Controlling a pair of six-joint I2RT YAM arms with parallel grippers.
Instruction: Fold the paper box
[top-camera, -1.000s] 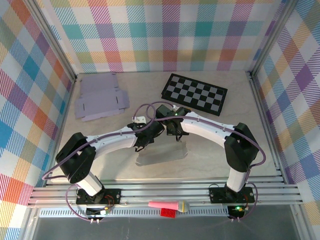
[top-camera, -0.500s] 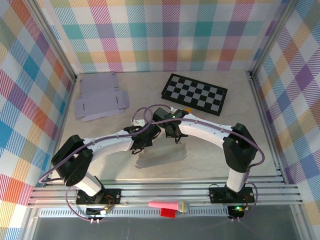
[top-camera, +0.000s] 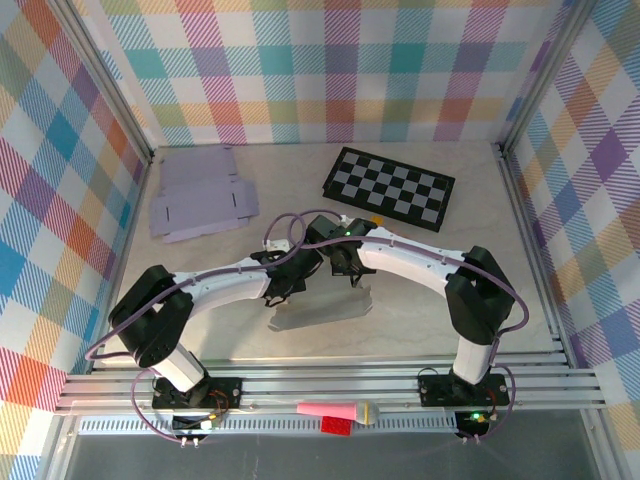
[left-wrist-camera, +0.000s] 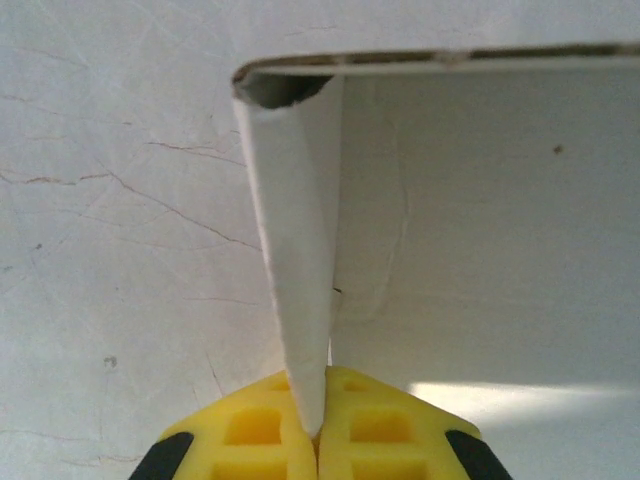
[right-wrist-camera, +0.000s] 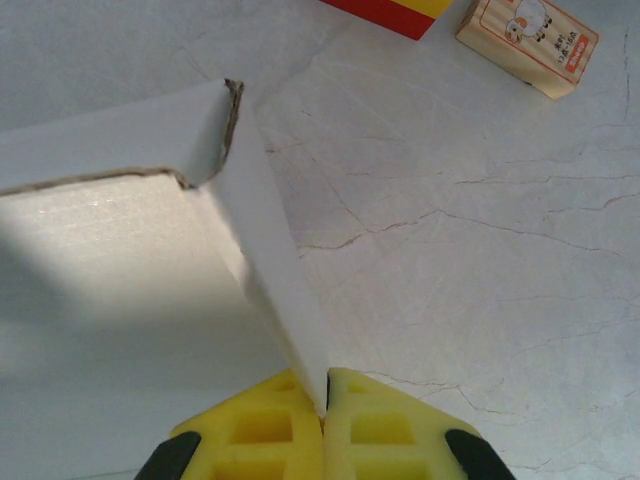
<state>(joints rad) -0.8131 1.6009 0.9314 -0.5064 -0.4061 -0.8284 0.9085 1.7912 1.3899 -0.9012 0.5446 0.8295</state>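
Paper box (top-camera: 320, 308) sits partly erected on the table (top-camera: 450, 290), near the middle, between the two wrists. From above it reads as a pale, thin-walled shell with its long side running left to right.

Left gripper (left-wrist-camera: 318, 437): yellow pads pressed together on the lower tip of the left side flap (left-wrist-camera: 298, 280), which stands on edge against a broad wall panel. Right gripper (right-wrist-camera: 324, 398): pads likewise pinched tight on the tip of the right side flap (right-wrist-camera: 265, 250). Each end of the box is thus held by one flap.

Handling, in our judgement:
- Very light. The sheet will follow the pads with little resistance, and the whole box may slide on the smooth table rather than bend.
- Thin card, stiff within a panel but weak along its scored creases. It should hinge cleanly there and buckle if pushed elsewhere.
- The surface looks matt, so slipping in the pads is unlikely. Tearing or a stray crease at the pinched tips is the greater risk.
- Best hold: close to the free edge of a flap, as now, turning about the crease rather than pulling outward.

Also present, well clear of the box: a checkerboard (top-camera: 390, 187), flat blanks (top-camera: 200, 195) at the far left, and a wooden block (right-wrist-camera: 527, 40).
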